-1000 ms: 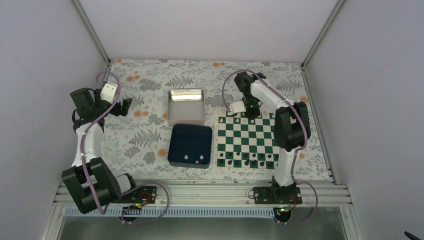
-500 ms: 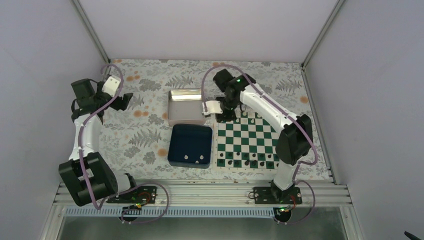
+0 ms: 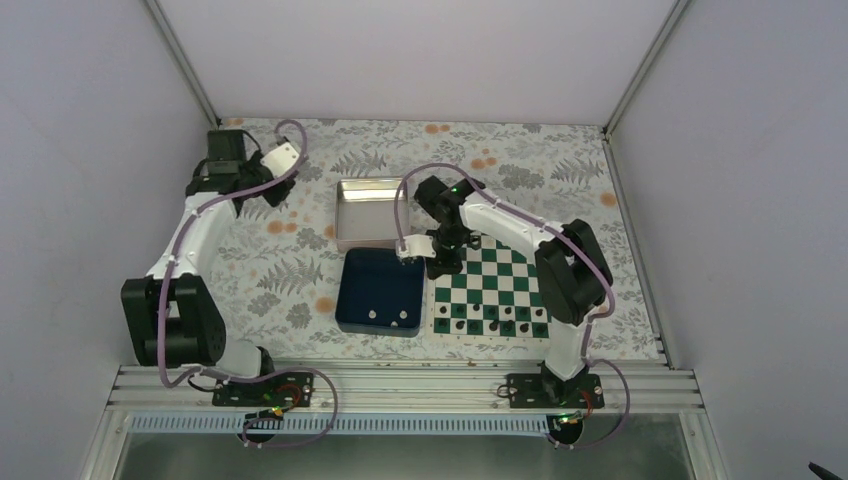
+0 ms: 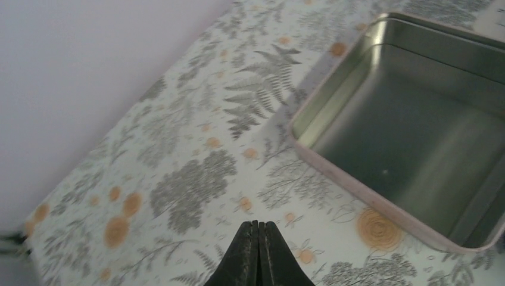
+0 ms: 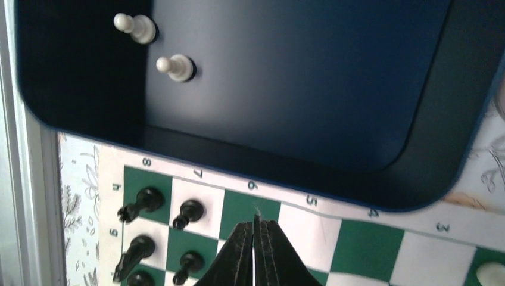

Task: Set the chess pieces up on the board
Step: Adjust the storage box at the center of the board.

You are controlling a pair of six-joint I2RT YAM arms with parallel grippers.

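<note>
Looking down from above, the left gripper (image 3: 266, 196) hung over the flowered tablecloth (image 3: 290, 270), with the metal tin (image 3: 372, 183) off to its right and apart from it. The right gripper (image 3: 440, 264) was low over the left edge of the board (image 3: 520, 277), just beside the blue tray (image 3: 347, 290). Three white chess pieces (image 3: 393, 322) sat in the tray, on the arm-base side of that gripper. Black pieces (image 3: 490, 322) stood on the board's two near rows, likewise closer to the bases than the gripper was.

From the left wrist, the fingers (image 4: 245, 262) were pressed together with nothing between them, above the tablecloth (image 4: 190, 185). The tin (image 4: 417, 137) lay ahead of the tips and to their right, not touching them.

From the right wrist, the fingers (image 5: 238, 253) were closed against each other and held nothing, with their tips over a board (image 5: 363, 247) square next to the numbered border. The tray (image 5: 309, 77) began just past the tips. Two white chess pieces (image 5: 175, 67) sat deep inside it, ahead and to the left. Black pieces (image 5: 189, 211) stood on the squares left of the fingers. One pale piece (image 5: 491, 274) showed on the board far to the right.
</note>
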